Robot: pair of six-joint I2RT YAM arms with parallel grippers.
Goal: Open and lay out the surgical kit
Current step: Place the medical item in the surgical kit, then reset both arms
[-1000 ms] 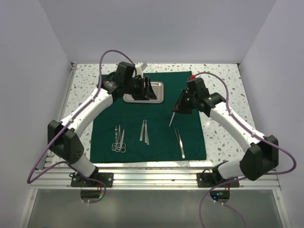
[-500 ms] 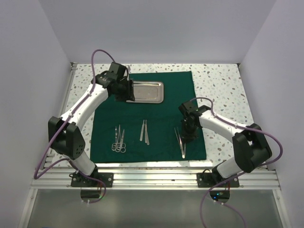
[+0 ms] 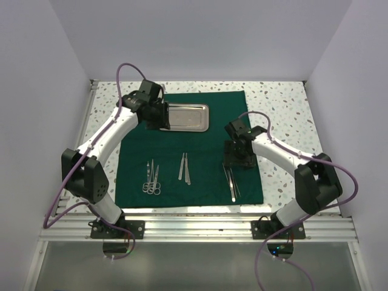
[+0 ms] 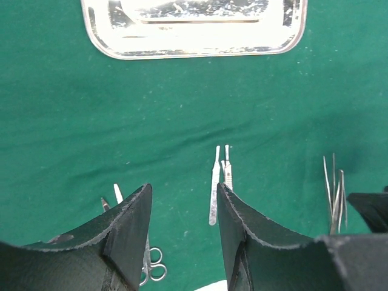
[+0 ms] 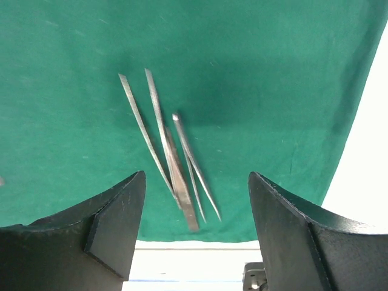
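Tweezers [image 5: 173,163] lay piled under the open, empty right hand [image 5: 195,179]; a low sweep could push them off the cloth [image 5: 242,60].

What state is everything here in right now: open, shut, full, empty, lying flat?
green cloth: unfolded, spread flat.
steel tray: right way up on the cloth, empty.
ring-handled scissors: two, lying side by side on the cloth.
slim flat tools: two, lying side by side on the cloth.
tweezers: two pairs, lying overlapped on the cloth, not gripped.
left gripper: open, empty.
right gripper: open, empty, above the tweezers.
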